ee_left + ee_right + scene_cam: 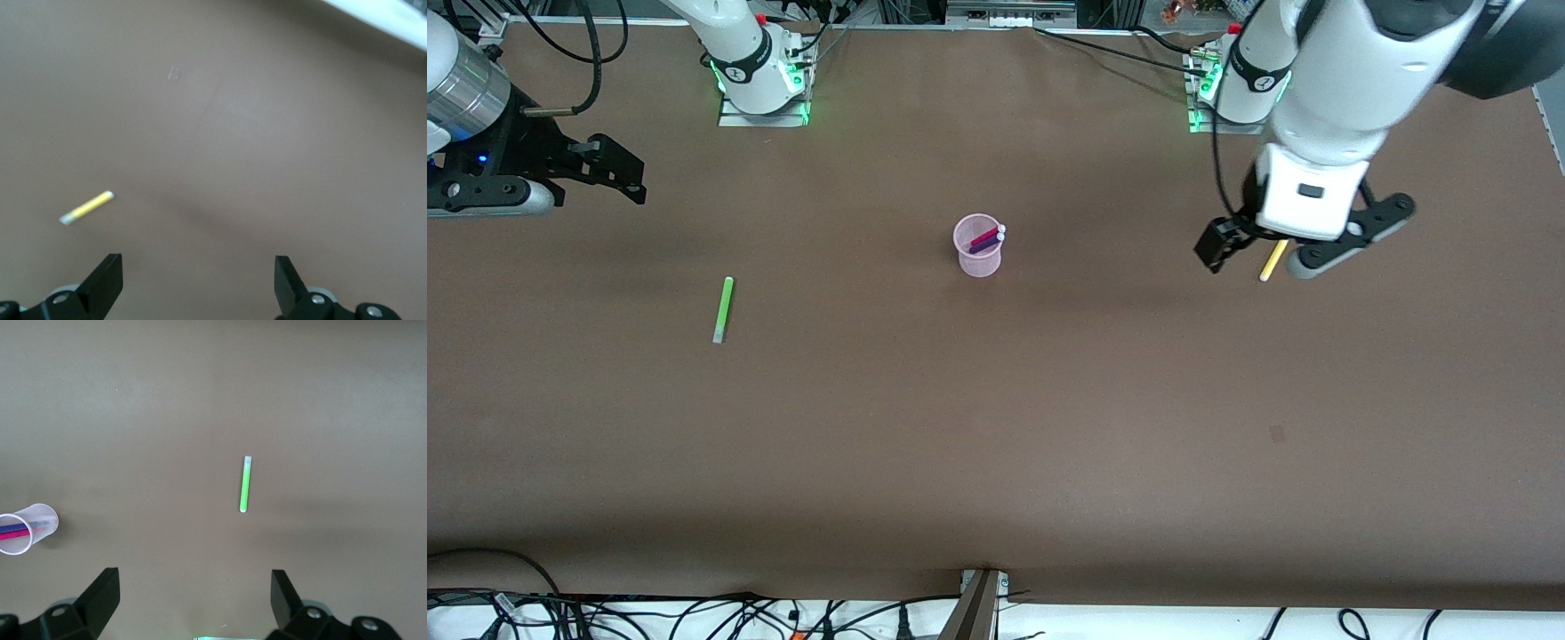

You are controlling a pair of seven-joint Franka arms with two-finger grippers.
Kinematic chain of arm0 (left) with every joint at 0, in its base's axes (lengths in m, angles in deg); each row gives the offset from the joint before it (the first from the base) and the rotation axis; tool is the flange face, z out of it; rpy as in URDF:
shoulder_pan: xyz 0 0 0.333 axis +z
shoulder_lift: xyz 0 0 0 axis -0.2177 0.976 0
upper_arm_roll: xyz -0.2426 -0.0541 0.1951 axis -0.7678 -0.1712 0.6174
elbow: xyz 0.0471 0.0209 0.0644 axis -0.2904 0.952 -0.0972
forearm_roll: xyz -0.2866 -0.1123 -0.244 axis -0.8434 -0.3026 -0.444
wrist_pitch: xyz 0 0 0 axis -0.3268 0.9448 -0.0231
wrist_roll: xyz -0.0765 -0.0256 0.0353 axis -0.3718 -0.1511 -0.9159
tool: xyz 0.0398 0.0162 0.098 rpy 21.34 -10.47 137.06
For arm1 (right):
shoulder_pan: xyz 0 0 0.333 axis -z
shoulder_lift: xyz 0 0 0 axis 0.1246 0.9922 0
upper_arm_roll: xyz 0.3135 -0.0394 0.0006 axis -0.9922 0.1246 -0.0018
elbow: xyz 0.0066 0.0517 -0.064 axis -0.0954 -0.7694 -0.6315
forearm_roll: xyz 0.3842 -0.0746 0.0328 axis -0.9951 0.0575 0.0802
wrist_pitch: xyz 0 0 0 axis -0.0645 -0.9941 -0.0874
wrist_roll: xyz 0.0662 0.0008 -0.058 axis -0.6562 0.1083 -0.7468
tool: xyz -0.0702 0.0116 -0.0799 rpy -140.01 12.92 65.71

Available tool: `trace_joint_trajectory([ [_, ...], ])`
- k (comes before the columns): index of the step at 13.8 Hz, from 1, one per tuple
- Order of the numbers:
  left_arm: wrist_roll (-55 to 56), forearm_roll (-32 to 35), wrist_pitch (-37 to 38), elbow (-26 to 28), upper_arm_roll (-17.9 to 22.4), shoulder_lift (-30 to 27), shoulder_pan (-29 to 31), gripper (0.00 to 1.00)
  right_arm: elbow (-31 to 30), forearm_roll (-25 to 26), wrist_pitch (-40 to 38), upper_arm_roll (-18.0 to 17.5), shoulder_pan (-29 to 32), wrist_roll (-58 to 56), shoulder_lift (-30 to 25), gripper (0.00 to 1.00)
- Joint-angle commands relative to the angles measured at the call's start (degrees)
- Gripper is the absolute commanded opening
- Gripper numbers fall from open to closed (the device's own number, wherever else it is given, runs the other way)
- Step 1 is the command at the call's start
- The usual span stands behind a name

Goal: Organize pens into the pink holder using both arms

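The pink holder (978, 246) stands upright mid-table with the magenta pen (985, 237) and the purple pen (989, 244) in it; it also shows in the right wrist view (27, 528). The lime green pen (723, 309) lies flat toward the right arm's end, also in the right wrist view (245, 484). The yellow pen (1272, 260) lies flat toward the left arm's end, partly hidden by the left hand; the left wrist view (87, 208) shows it whole. My left gripper (1213, 251) (199, 280) is open and empty, up beside the yellow pen. My right gripper (627, 178) (195, 597) is open and empty, well off the green pen.
The brown table (996, 444) has the arm bases (760, 84) along the edge farthest from the front camera. Cables and a metal bracket (980, 604) lie at the nearest edge. A small pale mark (1278, 433) is on the surface.
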Motion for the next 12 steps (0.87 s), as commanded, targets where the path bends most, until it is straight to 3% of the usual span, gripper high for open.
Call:
trace_joint_trajectory([
  [1, -14.3, -3.4, 1.7, 1.6, -0.6, -2.6, 6.2, 1.00, 1.6, 0.6, -0.4, -0.2, 0.2, -0.5, 0.7, 1.00],
  [6, -38.3, -5.1, 3.8, 2.5, -0.6, -2.9, 15.2, 1.00, 1.6, 0.7, -0.3, -0.2, 0.2, -0.5, 0.7, 1.00],
  [10, -46.2, -5.8, 1.8, 5.5, -0.6, -3.2, 19.4, 1.00, 1.6, 0.9, 0.0, -0.2, 0.1, -0.5, 0.8, 1.00],
  [12, -48.3, -5.9, -2.8, 10.7, -0.6, -6.3, 21.0, 1.00, 1.6, 1.0, 0.5, -0.2, 0.0, -0.5, 0.8, 1.00],
])
